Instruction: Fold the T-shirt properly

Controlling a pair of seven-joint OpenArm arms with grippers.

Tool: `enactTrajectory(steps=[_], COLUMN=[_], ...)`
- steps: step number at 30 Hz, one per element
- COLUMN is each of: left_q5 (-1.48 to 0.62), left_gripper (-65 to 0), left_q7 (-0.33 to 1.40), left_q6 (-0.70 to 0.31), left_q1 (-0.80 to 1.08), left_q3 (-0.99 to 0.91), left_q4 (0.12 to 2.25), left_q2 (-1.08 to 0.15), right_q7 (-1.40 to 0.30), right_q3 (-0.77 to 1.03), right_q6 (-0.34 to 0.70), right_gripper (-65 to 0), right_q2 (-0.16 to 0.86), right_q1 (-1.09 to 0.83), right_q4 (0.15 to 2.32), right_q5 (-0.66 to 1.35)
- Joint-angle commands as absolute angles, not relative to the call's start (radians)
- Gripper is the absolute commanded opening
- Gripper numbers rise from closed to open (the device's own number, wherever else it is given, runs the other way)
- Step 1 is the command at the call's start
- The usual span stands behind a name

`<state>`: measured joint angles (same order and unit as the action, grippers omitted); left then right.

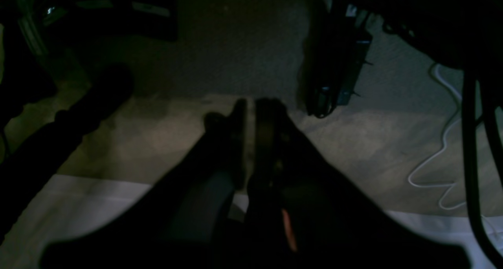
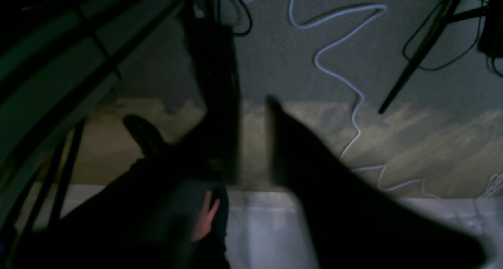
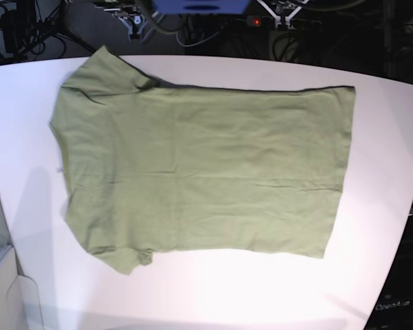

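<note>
Base view, L to R: T-shirt (image 3: 199,172) flat on white worktop (image 3: 385,137), spread sideways; neck and sleeves at view's left, hem at view's right; upper sleeve near far edge, lower sleeve partly tucked under; cloth lightly creased; no arm over it. Right wrist view: right claw (image 2: 251,108) off the worktop edge, above carpet; fingers (image 2: 283,119) slightly apart, nothing between them; white cable (image 2: 353,92) on floor. Left wrist view: left claw (image 1: 251,104) drawn together, only a slit showing, holding nothing; dim, blurred.
</note>
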<state>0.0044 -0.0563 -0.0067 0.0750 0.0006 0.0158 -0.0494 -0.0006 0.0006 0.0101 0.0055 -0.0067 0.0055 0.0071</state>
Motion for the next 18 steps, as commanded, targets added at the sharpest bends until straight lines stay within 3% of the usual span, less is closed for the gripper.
enactTrajectory(steps=[1, 5, 7, 13, 15, 18], left_q5=[0.01, 0.01, 0.012, 0.005, 0.004, 0.005], left_gripper=[-61.7, -61.1, -58.2, -22.7, -18.4, -18.2], left_q7=[-0.054, -0.053, -0.053, -0.056, -0.058, -0.058], left_q6=[-0.005, -0.005, -0.005, -0.005, -0.005, -0.005], left_q1=[0.077, 0.077, 0.077, 0.076, 0.076, 0.076], left_q3=[0.001, 0.001, 0.001, -0.004, -0.004, -0.002], left_q4=[0.016, 0.016, 0.016, 0.016, 0.018, 0.018], left_q2=[-0.048, -0.048, -0.048, -0.048, -0.048, -0.048], right_q7=[-0.001, 0.001, 0.001, 0.001, 0.001, 0.001], right_q3=[0.002, 0.002, -0.001, 0.002, 0.002, 0.004], right_q6=[-0.001, -0.001, -0.001, -0.001, -0.001, -0.001], right_gripper=[-37.4, -20.3, -16.5, -15.1, -15.1, -15.1], right_q2=[0.007, 0.007, 0.007, 0.007, 0.007, 0.015], right_q1=[-0.01, -0.022, -0.022, -0.022, -0.022, -0.022], right_q4=[0.005, 0.008, 0.008, 0.008, 0.008, 0.008], right_q5=[0.007, 0.007, 0.005, 0.007, 0.007, 0.008])
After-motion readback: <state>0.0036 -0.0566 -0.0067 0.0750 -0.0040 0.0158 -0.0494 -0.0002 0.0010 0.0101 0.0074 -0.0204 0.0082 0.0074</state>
